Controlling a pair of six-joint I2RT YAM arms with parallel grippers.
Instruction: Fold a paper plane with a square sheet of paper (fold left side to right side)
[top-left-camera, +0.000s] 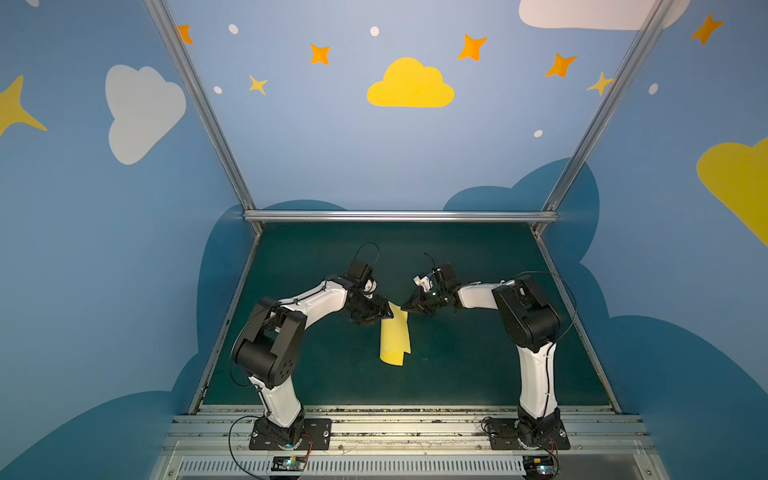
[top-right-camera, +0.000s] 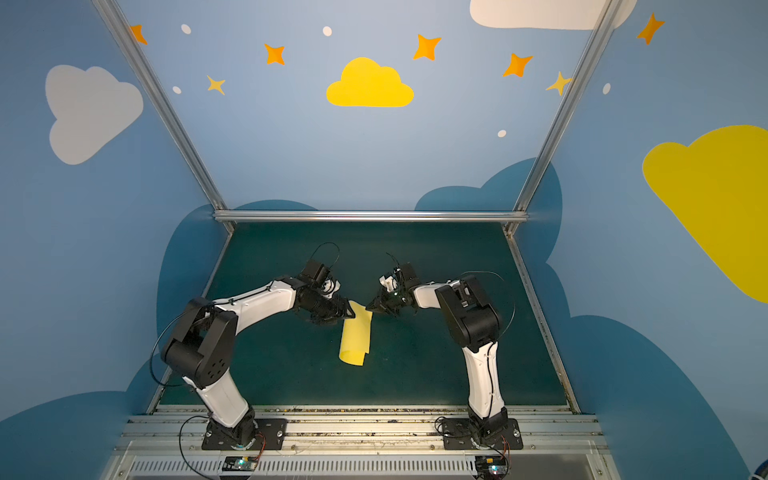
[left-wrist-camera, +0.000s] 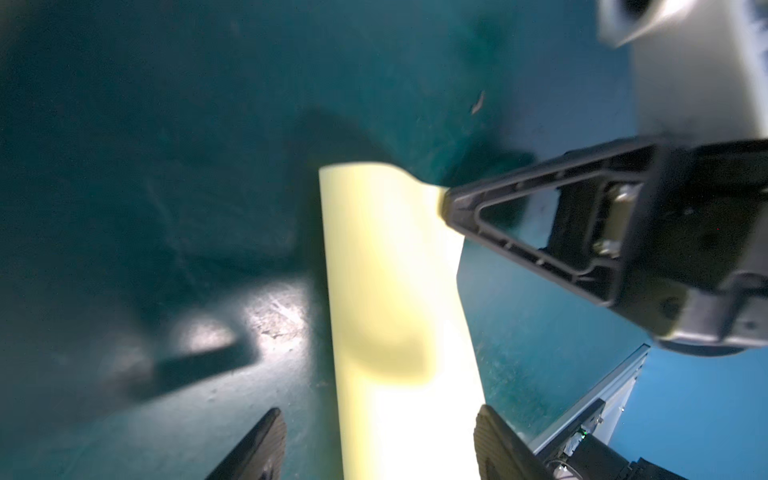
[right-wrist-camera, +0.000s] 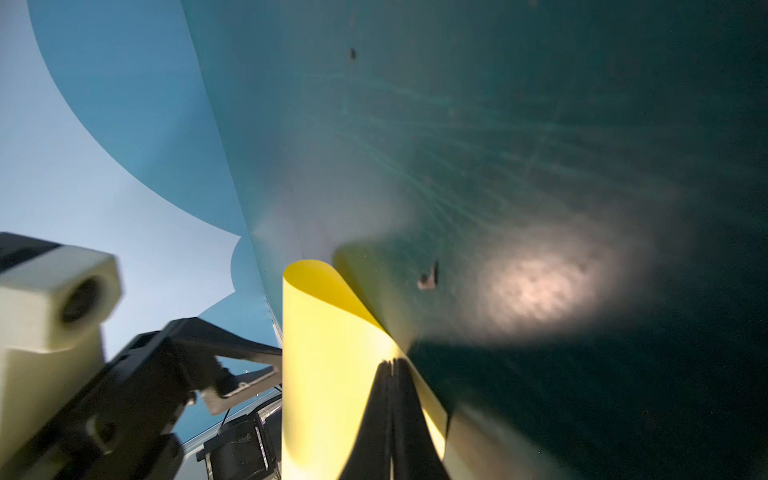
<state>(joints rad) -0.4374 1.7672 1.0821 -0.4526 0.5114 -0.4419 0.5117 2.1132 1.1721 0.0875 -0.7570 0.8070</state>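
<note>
Nearest, a metal rail (top-left-camera: 415, 428) carries both arm bases along the front edge of the table (top-left-camera: 478, 365). Beyond it, mid-table between the arms, lies the pale yellow sheet of paper (top-left-camera: 395, 338), loosely doubled over, its near end curled rather than creased. The right gripper (top-left-camera: 405, 306) is clenched on the sheet's far corner. The left gripper (left-wrist-camera: 379, 411) is released, its fingers (left-wrist-camera: 266, 444) spread either side of the sheet's far end.

Blue walls (top-left-camera: 311, 145), painted yellow cloud (top-left-camera: 409, 85), dark green tabletop (top-left-camera: 457, 374).
</note>
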